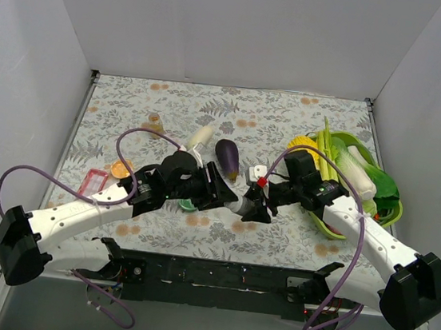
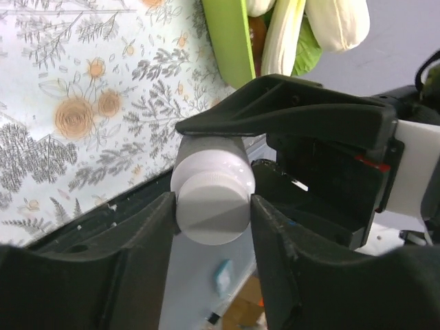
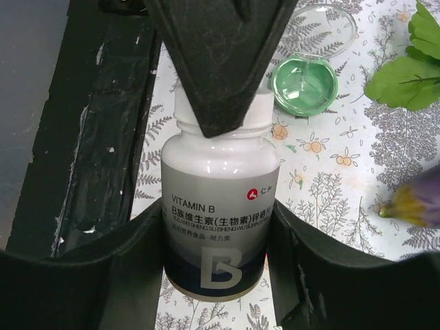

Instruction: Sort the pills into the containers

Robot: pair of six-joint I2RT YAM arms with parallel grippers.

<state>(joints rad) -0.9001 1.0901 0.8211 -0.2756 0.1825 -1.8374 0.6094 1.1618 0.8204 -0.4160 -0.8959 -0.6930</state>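
I had my left gripper [image 2: 212,214] pinching the white cap [image 2: 210,192] and my right gripper [image 3: 216,240] clamped on the vitamin B bottle [image 3: 220,172], held between them near the green dish [image 3: 304,84].

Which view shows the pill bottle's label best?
The right wrist view: the pill bottle faces the camera and its label reads VITAMIN B. The left wrist view shows only its white cap, end-on. In the top external view it is a small white sliver, with the label unreadable.
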